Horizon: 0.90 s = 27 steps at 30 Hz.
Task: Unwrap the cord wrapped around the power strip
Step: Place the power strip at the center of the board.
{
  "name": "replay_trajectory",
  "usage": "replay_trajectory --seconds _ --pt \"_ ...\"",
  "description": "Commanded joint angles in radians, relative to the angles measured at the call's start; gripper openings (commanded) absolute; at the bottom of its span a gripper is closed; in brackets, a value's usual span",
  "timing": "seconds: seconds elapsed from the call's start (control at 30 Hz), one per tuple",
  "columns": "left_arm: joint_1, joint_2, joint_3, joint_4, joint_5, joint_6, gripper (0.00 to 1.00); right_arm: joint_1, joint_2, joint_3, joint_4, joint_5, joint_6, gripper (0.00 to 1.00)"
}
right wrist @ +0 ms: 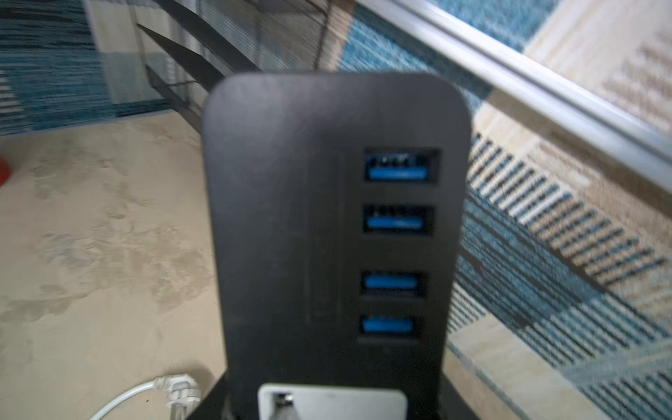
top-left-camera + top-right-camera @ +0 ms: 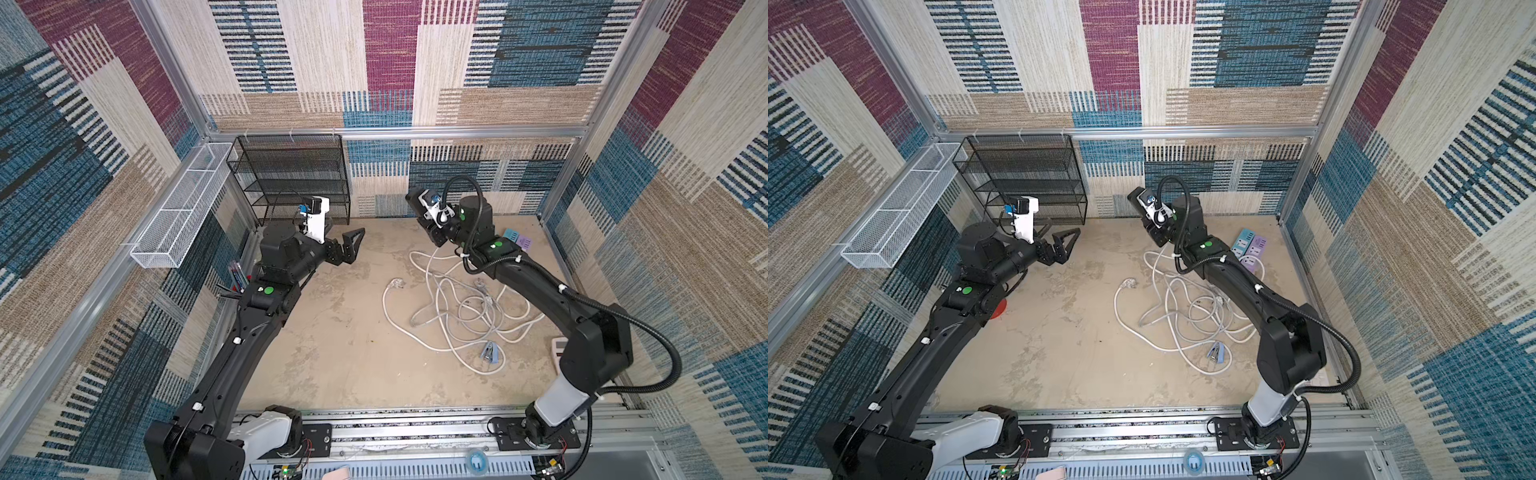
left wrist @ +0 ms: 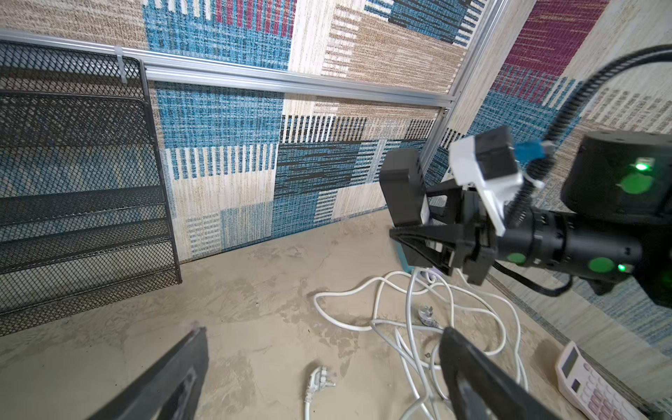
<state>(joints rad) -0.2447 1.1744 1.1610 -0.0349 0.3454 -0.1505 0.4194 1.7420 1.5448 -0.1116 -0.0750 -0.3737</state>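
My right gripper (image 2: 430,226) is shut on a black power strip (image 1: 291,218) with several blue USB ports. It holds the strip (image 3: 403,189) upright above the table, near the back wall. No turn of cord shows around the strip's visible faces. The white cord (image 2: 457,307) lies in loose tangled loops on the table under the right arm, and one strand rises toward the gripper. Its plug (image 3: 320,378) rests on the table left of the pile. My left gripper (image 3: 323,331) is open and empty, above the table to the left of the cord (image 2: 1183,307).
A pastel blue and purple power strip (image 2: 1250,245) lies by the right wall, a calculator (image 3: 589,382) nearer the front. A blue clip (image 2: 490,351) sits at the pile's front edge. A black mesh rack (image 2: 291,178) and a white wire basket (image 2: 183,208) stand back left.
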Motion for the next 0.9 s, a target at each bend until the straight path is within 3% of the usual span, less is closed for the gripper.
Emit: replay_trajectory --seconds 0.0,0.2,0.57,0.87 --pt "0.001 0.001 0.001 0.038 -0.005 0.023 1.00 -0.049 0.095 0.107 -0.103 0.086 0.177 0.19" --pt "0.002 -0.001 0.004 0.033 -0.002 0.031 0.99 -0.162 0.278 0.279 -0.195 0.153 0.354 0.19" --pt "0.003 0.002 0.008 0.023 0.003 0.032 0.99 -0.327 0.584 0.593 -0.396 0.106 0.554 0.20" --pt "0.010 0.004 0.011 0.024 0.011 0.025 0.99 -0.374 0.665 0.593 -0.437 0.127 0.622 0.22"
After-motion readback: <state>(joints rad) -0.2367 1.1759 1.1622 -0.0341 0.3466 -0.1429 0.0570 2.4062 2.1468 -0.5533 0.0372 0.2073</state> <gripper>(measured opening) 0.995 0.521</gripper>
